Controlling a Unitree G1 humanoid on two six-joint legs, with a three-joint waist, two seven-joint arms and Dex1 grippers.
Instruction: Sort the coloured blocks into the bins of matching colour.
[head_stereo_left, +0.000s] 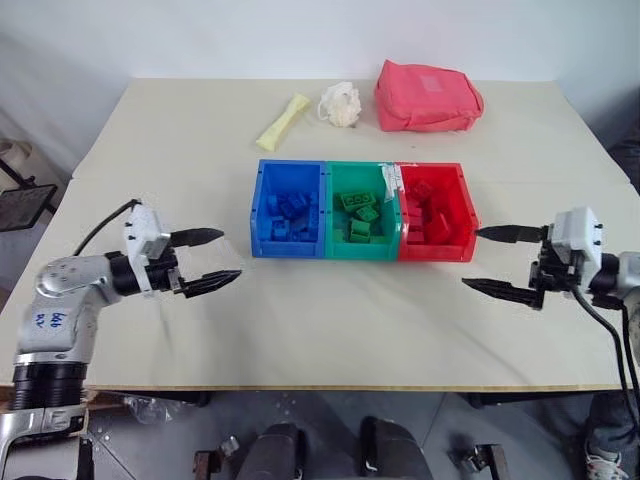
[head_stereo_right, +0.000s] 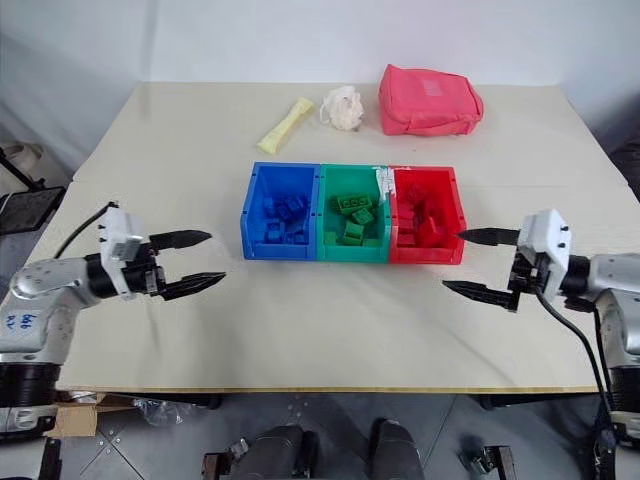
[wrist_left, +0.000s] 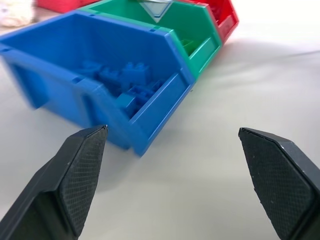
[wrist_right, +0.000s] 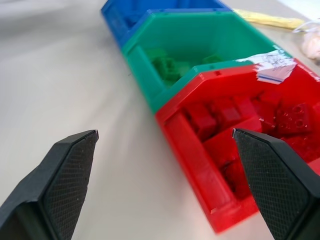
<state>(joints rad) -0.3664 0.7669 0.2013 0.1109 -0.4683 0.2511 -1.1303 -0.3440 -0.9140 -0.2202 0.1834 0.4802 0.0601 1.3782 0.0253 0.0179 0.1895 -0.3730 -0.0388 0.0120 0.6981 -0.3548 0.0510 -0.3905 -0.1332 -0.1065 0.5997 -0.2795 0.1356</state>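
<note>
A: How do the two grippers stand?

B: The left gripper (head_stereo_left: 210, 258) has its two black fingers spread wide, with nothing between them. It hangs over the table (head_stereo_left: 330, 340), pointing toward the bins from the left side. The right gripper (head_stereo_left: 495, 260) is the same: fingers spread wide, nothing between them, pointing toward the bins from the right side. Both are apart from the bins and touch nothing.

A: And what is between them?

B: The three bins, joined in one row near the middle of the table. From the robot's left to right: the blue bin (head_stereo_left: 259, 210), the green bin (head_stereo_left: 357, 169) and the red bin (head_stereo_left: 465, 205). The left gripper is near the blue bin, the right gripper near the red bin.

A: Where are the blocks?

B: The blue blocks (head_stereo_left: 290, 212) lie in the blue bin, the green blocks (head_stereo_left: 358, 215) in the green bin, the red blocks (head_stereo_left: 428, 212) in the red bin. The left wrist view looks into the blue bin with the blue blocks piled there, and the right wrist view looks into the red bin with the red blocks.

A: Something more on the bins?

B: A small white label (wrist_right: 272, 67) sits on the wall between the green and the red bin.

A: And farther back?

B: Behind the bins, well apart, lie a yellow packet (head_stereo_left: 283, 121), a white puff (head_stereo_left: 340, 103) just beside it, and a pink pouch (head_stereo_left: 427, 97) at the right.
</note>
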